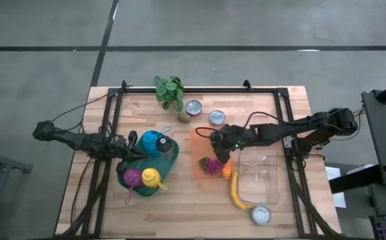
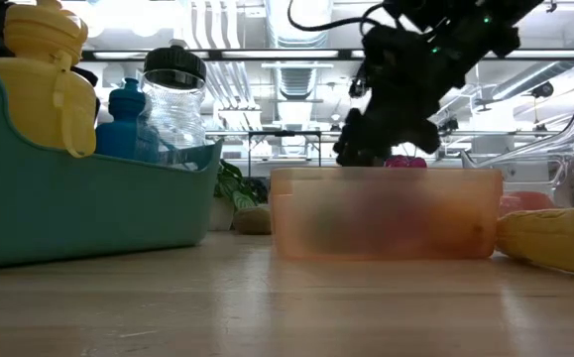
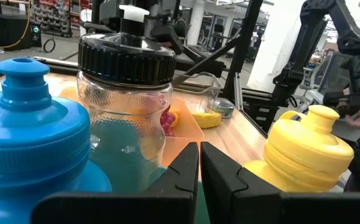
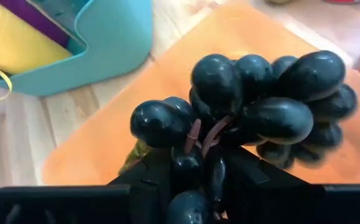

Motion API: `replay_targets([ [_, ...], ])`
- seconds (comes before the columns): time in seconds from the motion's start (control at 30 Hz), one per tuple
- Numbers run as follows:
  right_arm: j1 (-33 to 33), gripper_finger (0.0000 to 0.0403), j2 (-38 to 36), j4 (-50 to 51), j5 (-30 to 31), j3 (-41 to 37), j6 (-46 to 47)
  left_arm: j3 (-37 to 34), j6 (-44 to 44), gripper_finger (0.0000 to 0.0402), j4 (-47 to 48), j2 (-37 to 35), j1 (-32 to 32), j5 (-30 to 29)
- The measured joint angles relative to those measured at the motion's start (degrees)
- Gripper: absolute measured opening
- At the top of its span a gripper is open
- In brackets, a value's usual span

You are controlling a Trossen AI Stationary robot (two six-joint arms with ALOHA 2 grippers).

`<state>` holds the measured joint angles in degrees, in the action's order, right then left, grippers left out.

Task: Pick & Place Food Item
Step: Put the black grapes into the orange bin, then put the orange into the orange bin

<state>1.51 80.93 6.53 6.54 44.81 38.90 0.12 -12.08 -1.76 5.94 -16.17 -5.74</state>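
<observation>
Right gripper [image 4: 195,180] is clamped on a bunch of dark grapes [image 4: 254,112], fingers pinching the lower berries and stem (most of the bunch bulges out ahead of the fingertips). Directly beneath the gripper lies the orange tray [image 1: 203,143]; in the high view the grapes [image 1: 211,165] sit over its near part. Beyond the gripper's far side, the teal bin [image 4: 114,37] stands on the wooden table [image 1: 266,107]. Left gripper [image 3: 199,163] rests with fingers pressed together above the teal bin, a clear black-lidded jar [image 3: 127,112] just ahead, blue bottle [image 3: 30,137] and yellow bottle [image 3: 307,152] flanking it.
</observation>
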Motion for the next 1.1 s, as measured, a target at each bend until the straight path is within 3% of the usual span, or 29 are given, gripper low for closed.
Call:
replay_targets([
  [0.33,-0.21,0.0191,1.33,-0.01,-1.02,-0.03,0.34,-0.02,0.00,0.0022,0.00,0.32,-0.01,0.00],
  [0.57,-0.21,0.0235,1.37,-0.54,-1.04,-0.03,0.34,-0.02,0.00,0.0022,0.00,0.28,0.00,0.00],
  [0.77,-0.21,0.0260,1.37,-1.60,-1.03,-0.03,0.45,-0.01,0.00,0.0022,0.00,0.28,0.00,0.00],
  [1.1,-0.21,0.0263,1.37,-2.63,-1.04,-0.01,0.59,-0.02,-0.01,0.0022,0.00,0.28,-0.01,0.00],
])
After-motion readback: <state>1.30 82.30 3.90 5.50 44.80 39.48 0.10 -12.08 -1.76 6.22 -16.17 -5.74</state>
